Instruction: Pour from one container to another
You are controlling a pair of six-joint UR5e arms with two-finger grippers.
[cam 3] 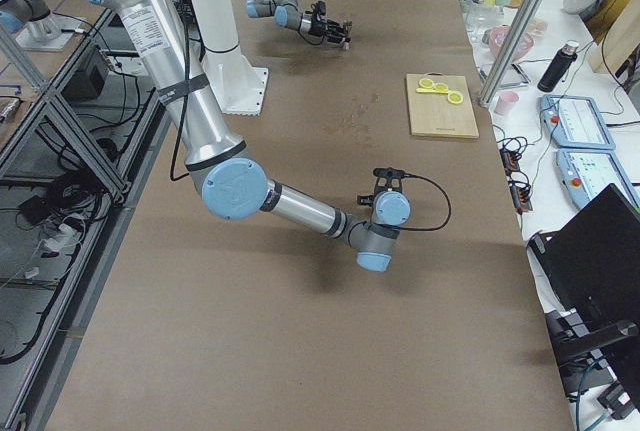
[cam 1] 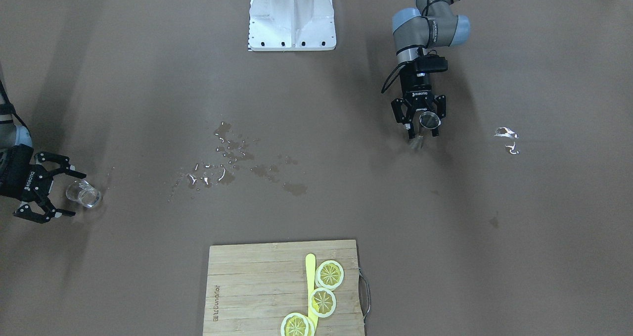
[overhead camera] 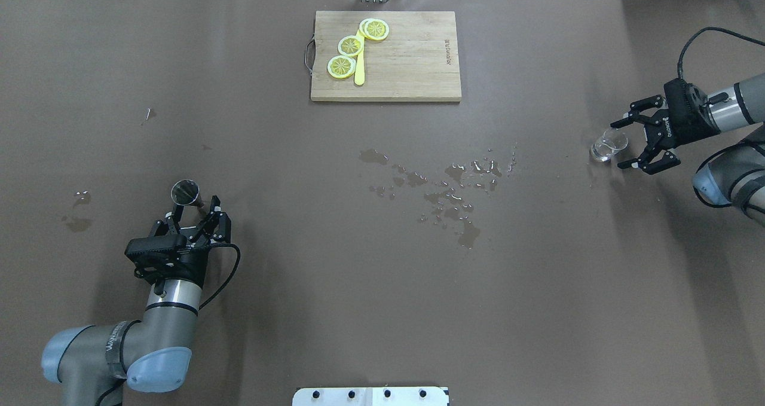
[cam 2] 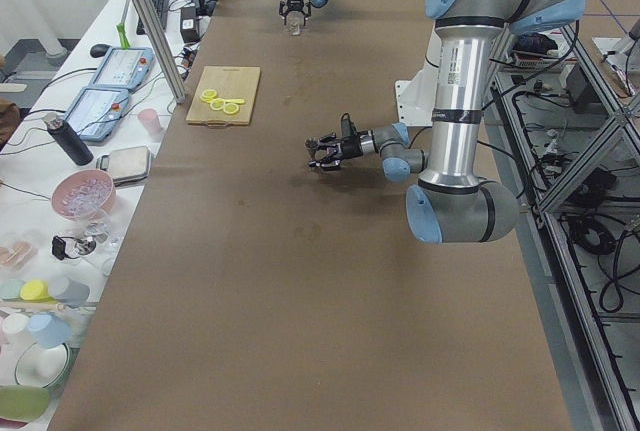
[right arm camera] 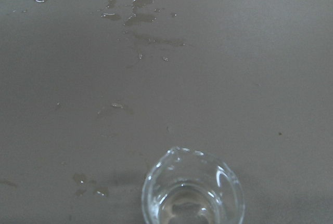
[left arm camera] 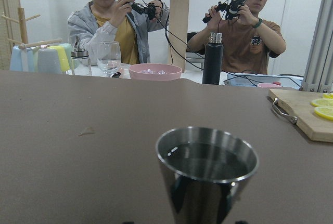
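Matte brown table (overhead camera: 358,286), lots of open room. The shiny tapered steel cup (overhead camera: 184,192) stands upright on the robot's left side. The left gripper (overhead camera: 195,208) is spread wide with the cup right at its fingertips, not clamped on it. Way over on the right, a small clear glass (overhead camera: 607,145) sits near the table's end. The right gripper (overhead camera: 621,145) is also wide open, one finger on each side of the glass, no grip. Splashy puddles (overhead camera: 454,200) fill the middle between them. A wooden board (overhead camera: 412,65) with lemon slices (overhead camera: 350,45) sits at the far edge. Only the left wrist view shows liquid in the cup. Only the right wrist view shows the glass rim's little pour lip.
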